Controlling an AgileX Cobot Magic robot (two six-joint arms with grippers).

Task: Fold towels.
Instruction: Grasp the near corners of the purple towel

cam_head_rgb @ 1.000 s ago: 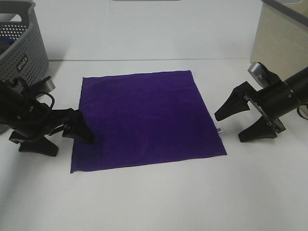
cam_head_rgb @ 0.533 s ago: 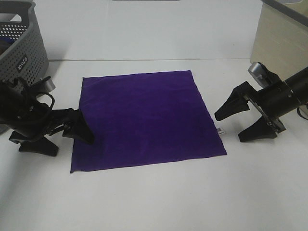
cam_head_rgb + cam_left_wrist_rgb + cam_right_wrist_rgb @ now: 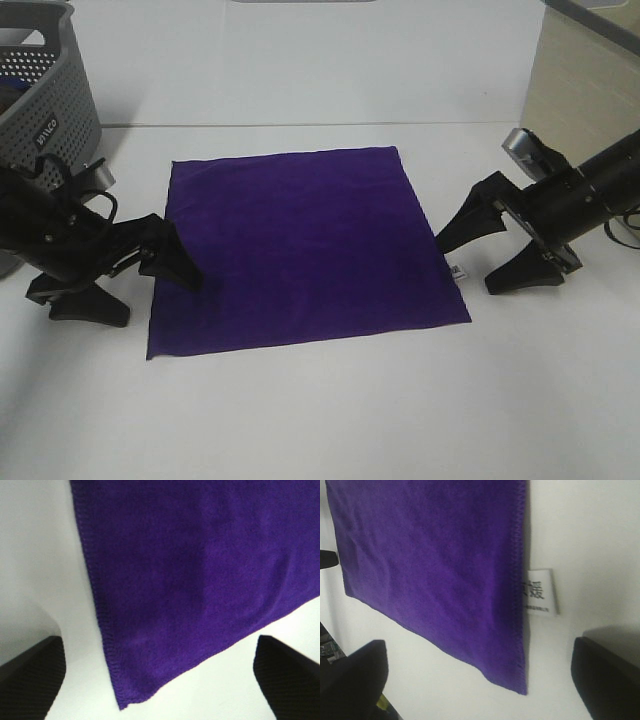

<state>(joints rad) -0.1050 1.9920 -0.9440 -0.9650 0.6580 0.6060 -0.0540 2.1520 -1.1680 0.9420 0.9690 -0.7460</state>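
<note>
The deep purple towel [image 3: 300, 250] lies flat and spread out on the white table [image 3: 330, 410]. Its small white tag [image 3: 458, 270] sticks out of the right edge near the front corner. My left gripper [image 3: 160, 300] is open at the towel's left edge near the front left corner, with one finger [image 3: 172, 262] over the cloth. The left wrist view shows that corner of the towel [image 3: 190, 570] between the open fingers [image 3: 30, 677]. My right gripper [image 3: 465, 267] is open beside the right edge, straddling the tag [image 3: 540, 591]; the towel [image 3: 430, 565] fills much of the right wrist view.
A grey perforated basket [image 3: 45, 85] stands at the back left, behind the left arm. A beige panel [image 3: 585, 90] rises at the back right. Bare white table lies in front of the towel and behind it.
Only the right open gripper has edged closer to the towel. The right one moved left to the tag; the left one stayed in place at the left edge. The towel has not moved.
</note>
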